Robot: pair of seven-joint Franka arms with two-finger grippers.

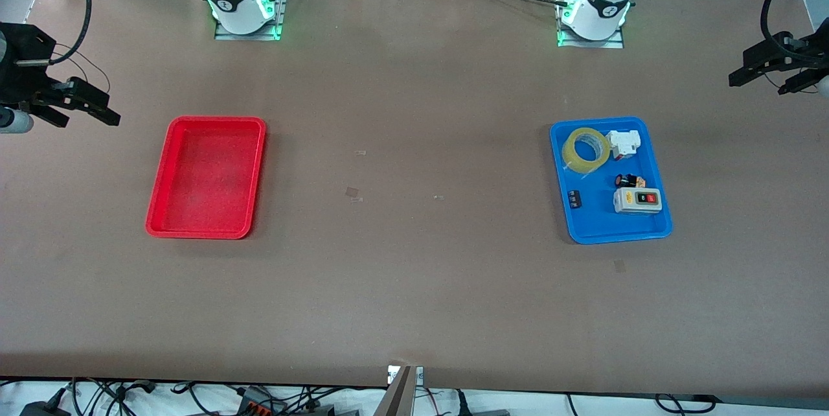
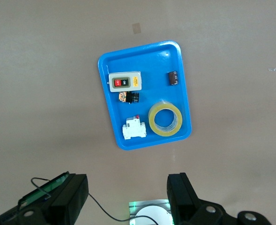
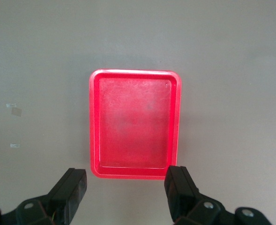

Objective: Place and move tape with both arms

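Nearest the front camera in the blue tray [image 1: 654, 231] lies a white-grey switch box [image 1: 638, 200] with red and black buttons, a small dark part [image 1: 575, 199] beside it. Farther from the camera in the same tray sit a small black-and-orange piece [image 1: 629, 180], a white breaker-like block [image 1: 624, 142] and the tape [image 1: 585, 150], a translucent yellowish ring lying flat in the tray's corner toward the robots' bases, just beside the white block. The tray rests on the brown table [image 1: 414, 273] toward the left arm's end; a red tray [image 1: 158, 221] with nothing in it lies toward the right arm's end, well apart from the blue one. Both arms wait high at the table's ends. The left gripper [image 1: 761, 79] hangs at its own end of the table, its fingers [image 2: 180, 194] spread wide and holding nothing, the blue tray [image 2: 110, 124] and tape [image 2: 165, 120] showing below its camera. The right gripper [image 1: 97, 108] hangs at its end, likewise spread and bare, fingers [image 3: 177, 187] framing the red tray [image 3: 93, 122].
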